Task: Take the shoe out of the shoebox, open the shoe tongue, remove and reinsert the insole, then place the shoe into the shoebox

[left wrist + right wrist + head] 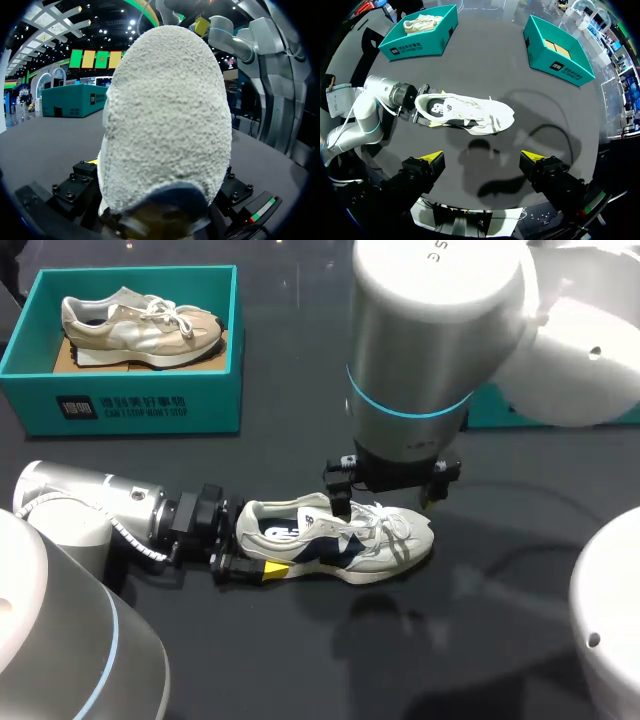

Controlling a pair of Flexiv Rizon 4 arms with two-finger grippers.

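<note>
**A:** Head view first. Where is the white shoe (335, 538)?

**B:** It is on the dark table (300, 660). Its heel sits between the fingers of the left gripper (250, 543) and its toe points away from them. One yellow tip shows against the near side of the heel.

**A:** And the right gripper (390, 488)?

**B:** It hangs over the laces with its fingers spread. A teal shoebox (130, 405) holding a beige shoe (140, 328) stands well apart from both sets of fingers.

**A:** What about the left wrist view?

**B:** The fuzzy grey-white heel fills the space ahead of the left gripper, wedged between its fingers. The tips themselves are hidden behind it.

**A:** So is the hold closed?

**B:** Yes, on the heel. The right wrist view confirms it, because the left fingers press the heel from both sides there.

**A:** And in that view, what are the right gripper's own fingers doing?

**B:** They are spread wide and hold nothing. The shoe lies on the table well ahead of them, and neither tip touches it. An empty shoebox (560, 50) stands beyond the shoe, out past one finger. The box with the beige shoe stands out past the other finger.
</note>
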